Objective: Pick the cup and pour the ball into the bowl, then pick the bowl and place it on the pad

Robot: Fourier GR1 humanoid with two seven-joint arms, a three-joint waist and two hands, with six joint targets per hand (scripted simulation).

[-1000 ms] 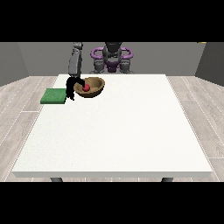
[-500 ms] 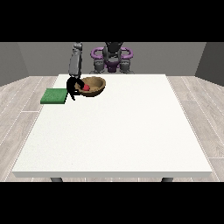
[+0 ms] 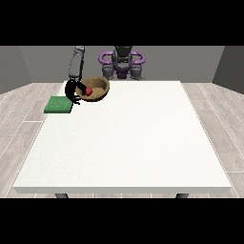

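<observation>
While holding the ball point(image 3: 88, 90), the bowl point(image 3: 101, 86) touches the hand point(image 3: 73, 90).

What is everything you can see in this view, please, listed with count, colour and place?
Table: one, white, filling the middle of the view.
Bowl: one, brown, at the table's far left part, tilted.
Ball: one, red, inside the bowl.
Pad: one, green, flat at the table's far left edge, beside the bowl.
Floor: light wood planks, around the table.
Walls: grey, behind the robot.
Cup: none that I can make out.
Robot torso: one, grey and purple, behind the table's far edge.
Hand at the view's left: one, black, fingers curled at the bowl's left rim.
</observation>
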